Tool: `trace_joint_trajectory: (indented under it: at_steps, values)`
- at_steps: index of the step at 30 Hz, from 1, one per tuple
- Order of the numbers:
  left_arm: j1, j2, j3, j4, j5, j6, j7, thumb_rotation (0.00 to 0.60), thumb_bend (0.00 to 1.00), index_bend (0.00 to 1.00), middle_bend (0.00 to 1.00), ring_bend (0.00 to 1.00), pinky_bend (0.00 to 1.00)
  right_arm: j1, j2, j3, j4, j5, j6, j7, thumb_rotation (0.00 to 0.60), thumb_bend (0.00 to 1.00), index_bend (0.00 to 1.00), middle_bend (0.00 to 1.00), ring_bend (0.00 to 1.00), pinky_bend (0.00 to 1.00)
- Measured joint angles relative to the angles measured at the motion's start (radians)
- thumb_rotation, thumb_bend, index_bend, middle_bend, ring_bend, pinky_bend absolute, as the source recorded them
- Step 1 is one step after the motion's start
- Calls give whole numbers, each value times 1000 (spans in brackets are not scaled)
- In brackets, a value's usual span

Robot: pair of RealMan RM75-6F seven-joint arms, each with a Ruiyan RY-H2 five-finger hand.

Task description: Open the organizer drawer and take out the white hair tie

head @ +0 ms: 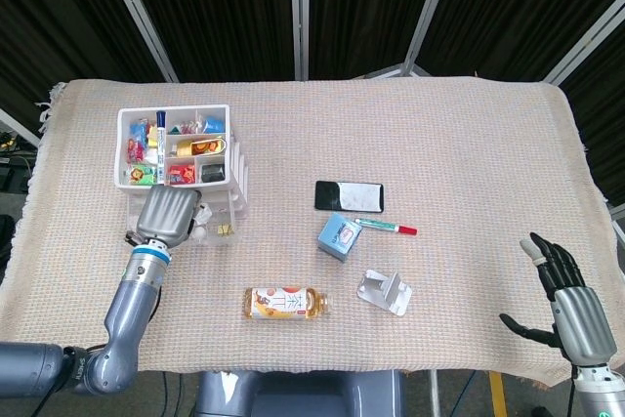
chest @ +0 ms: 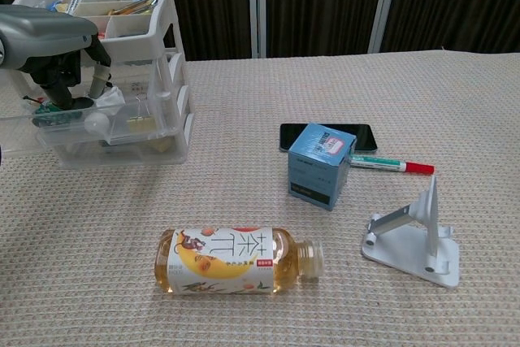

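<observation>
Left hand point(chest: 50, 46): over the pulled-out organizer drawer point(chest: 106, 132), fingers point(chest: 96, 79) reaching down into it; hold on anything not discernible. White hair tie point(chest: 101, 103): in the drawer beneath those fingers. Right hand point(head: 571, 305): at the near right table edge, fingers spread, holding nothing. Tea bottle point(chest: 236, 261): lying well clear of the drawer front.

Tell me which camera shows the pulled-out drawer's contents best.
Chest view: the clear drawer is seen side-on, showing a white item and a binder clip under the left hand. In the head view, that hand covers most of it.
</observation>
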Motion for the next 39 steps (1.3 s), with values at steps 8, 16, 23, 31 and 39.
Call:
trace_joint_trajectory:
  at_steps: [8,16,23,31,39]
  values:
    - [-9,-4,3,0,-16,6,6,600,670,606,1000,1000,908,-1,0,-1,0,-2,3,1,600,7,0,0,0,0]
    - [-5,13,4,-15,-6,3,-13,600,699,612,1000,1000,908,-1,-1,-2,0,-4,3,-3,600,7,0,0,0,0]
    - [2,27,9,-39,27,7,-29,600,698,613,1000,1000,908,0,-2,-1,1,-1,0,-4,600,7,0,0,0,0]
    - [24,75,21,-128,101,41,-49,600,698,614,1000,1000,908,-2,1,1,0,0,5,0,600,8,0,0,0,0]
    - [68,168,35,-246,198,67,-104,600,699,616,1000,1000,908,-2,3,0,-1,-2,5,-2,600,7,0,0,0,0]
